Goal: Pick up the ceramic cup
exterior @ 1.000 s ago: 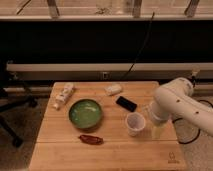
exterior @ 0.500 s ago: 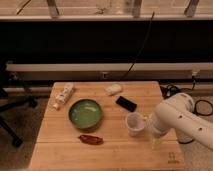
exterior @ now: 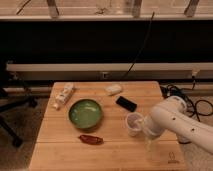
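The ceramic cup (exterior: 134, 123) is small, white and glossy, and stands upright on the wooden table (exterior: 110, 155), right of the green bowl (exterior: 85, 113). My white arm (exterior: 175, 122) reaches in from the right. My gripper (exterior: 148, 134) is at the end of the arm, low over the table, right beside the cup's right side. The arm's bulk hides part of the gripper, and I cannot see whether it touches the cup.
A black flat device (exterior: 126, 103) lies just behind the cup. A white oblong object (exterior: 113, 89) and a white tube (exterior: 64, 95) lie at the back. A red-brown packet (exterior: 91, 139) lies in front of the bowl. A chair base (exterior: 12, 107) stands at left, cables (exterior: 192, 102) at right.
My arm has swung down and forward, bringing the gripper lower and close against the cup's right side. The cup and other objects have not moved.
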{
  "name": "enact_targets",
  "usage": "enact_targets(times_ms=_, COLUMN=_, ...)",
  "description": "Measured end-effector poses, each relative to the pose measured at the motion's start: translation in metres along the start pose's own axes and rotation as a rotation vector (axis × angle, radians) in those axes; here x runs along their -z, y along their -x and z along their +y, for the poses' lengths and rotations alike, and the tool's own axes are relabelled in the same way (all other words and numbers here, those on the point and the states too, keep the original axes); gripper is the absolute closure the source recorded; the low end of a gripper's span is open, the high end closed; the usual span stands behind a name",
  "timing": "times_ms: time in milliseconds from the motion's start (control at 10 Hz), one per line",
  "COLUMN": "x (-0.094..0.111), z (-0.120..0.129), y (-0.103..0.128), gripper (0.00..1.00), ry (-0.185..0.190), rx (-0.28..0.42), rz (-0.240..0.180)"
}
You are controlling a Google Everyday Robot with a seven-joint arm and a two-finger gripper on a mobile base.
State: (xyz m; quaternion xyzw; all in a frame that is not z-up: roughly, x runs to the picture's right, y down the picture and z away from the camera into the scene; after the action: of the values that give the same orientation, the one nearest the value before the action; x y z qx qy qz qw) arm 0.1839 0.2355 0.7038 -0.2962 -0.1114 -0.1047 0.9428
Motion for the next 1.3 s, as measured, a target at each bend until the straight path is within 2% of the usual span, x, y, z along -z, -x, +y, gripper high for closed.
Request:
enact_targets(times_ms=100, x=-0.006, z=-0.002, y=0.0, gripper=0.21, ry=0.007, rx=0.004, rz=0.0)
enact_targets(times_ms=200, x=-0.014, z=-0.004, y=-0.001, gripper=0.29, ry=0.016, rx=0.004, rz=0.003)
enact_targets(times_ms=600, x=-0.026, z=-0.01, y=-0.007, gripper=0.71, ry=0.029, rx=-0.023, rz=0.002)
enact_targets(times_ms=700, x=-0.027, z=-0.01, y=-0.006, gripper=0.76, ry=0.027, rx=-0.022, rz=0.002)
enact_targets(times_ms=900, x=-0.022, z=-0.011, y=-0.004, gripper=0.97, ry=0.024, rx=-0.001, rz=0.005)
enact_targets(times_ms=1000, x=-0.016, z=-0.014, y=-0.005, gripper=1.0, ry=0.022, rx=-0.003, rz=0.004)
enact_targets(times_ms=1300, x=-0.006, z=-0.019, y=-0.008, gripper=1.0, ry=0.019, rx=-0.007, rz=0.005)
